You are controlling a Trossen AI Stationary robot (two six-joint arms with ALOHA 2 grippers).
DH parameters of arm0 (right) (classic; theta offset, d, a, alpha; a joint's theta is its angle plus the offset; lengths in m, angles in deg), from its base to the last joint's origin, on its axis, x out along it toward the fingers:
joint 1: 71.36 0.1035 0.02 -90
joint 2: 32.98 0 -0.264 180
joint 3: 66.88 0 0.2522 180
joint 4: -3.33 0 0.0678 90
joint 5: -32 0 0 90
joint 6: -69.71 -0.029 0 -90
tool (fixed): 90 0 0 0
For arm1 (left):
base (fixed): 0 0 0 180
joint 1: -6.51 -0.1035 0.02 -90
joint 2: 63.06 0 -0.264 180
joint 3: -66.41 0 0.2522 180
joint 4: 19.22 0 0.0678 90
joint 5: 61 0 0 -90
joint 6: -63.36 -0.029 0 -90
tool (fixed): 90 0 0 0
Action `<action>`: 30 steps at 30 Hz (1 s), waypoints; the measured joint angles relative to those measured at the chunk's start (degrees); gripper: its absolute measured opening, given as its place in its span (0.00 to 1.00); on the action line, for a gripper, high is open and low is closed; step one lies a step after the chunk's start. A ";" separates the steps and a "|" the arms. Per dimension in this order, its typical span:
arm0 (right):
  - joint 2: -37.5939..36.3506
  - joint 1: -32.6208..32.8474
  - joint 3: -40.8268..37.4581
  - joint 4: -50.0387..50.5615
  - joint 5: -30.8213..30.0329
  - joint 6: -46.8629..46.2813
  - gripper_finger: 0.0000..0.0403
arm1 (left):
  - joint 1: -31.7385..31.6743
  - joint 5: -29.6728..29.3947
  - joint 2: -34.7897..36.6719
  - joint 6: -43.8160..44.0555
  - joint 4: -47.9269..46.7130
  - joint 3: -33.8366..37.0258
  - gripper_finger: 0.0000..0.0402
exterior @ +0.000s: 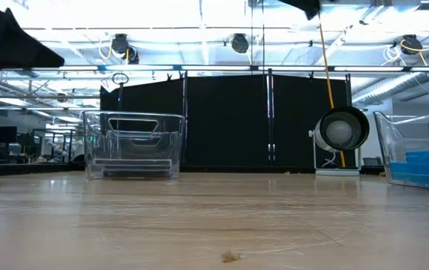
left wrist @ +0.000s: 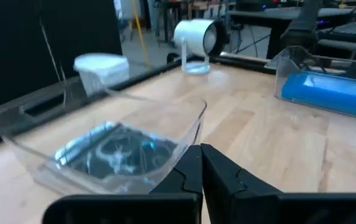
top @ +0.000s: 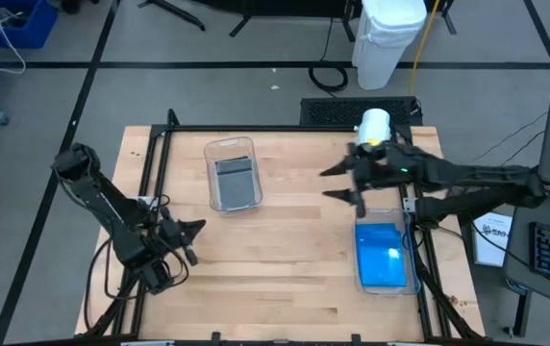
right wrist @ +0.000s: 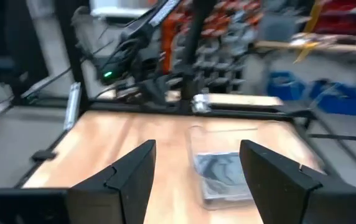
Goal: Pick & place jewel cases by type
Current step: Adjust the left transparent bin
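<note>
Left gripper (top: 194,229) is clenched on nothing at the table's left edge; right gripper (top: 335,183) hangs part open, empty, above the blue jewel cases (top: 384,255) tub (top: 360,274).

We see grey and dark jewel cases (top: 236,180) lying flat in the clear tub at table centre-left. Bright blue jewel cases (top: 382,256) lie flat, stacked, in the right-side tub.

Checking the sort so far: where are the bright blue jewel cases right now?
In the high view, the bright blue jewel cases lie inside the clear rectangular plastic tub at the table's right side, just below the right end effector.
</note>
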 joint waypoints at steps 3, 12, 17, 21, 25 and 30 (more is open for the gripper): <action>-9.27 -0.02 -8.39 -3.93 -4.09 -1.01 0.56 | -1.76 3.44 0.96 -6.32 7.20 0.80 0.01; -29.72 -0.02 -22.58 -7.05 -13.30 -0.48 0.56 | -15.16 35.64 6.87 -70.55 58.45 6.85 0.02; -35.59 -0.02 -23.24 -1.62 -13.28 -0.63 0.56 | -24.65 44.22 18.95 -77.07 63.14 15.39 0.01; -39.79 -0.02 -23.26 3.29 -13.28 -0.38 0.56 | -31.68 53.17 33.34 -79.91 69.58 25.35 0.02; -45.36 -0.02 -23.26 7.58 -13.26 0.17 0.56 | -37.18 58.69 48.20 -81.24 71.65 34.02 0.01; -52.78 -0.02 -23.24 13.67 -13.28 -0.90 0.56 | -40.57 61.59 61.70 -79.95 58.32 33.74 0.02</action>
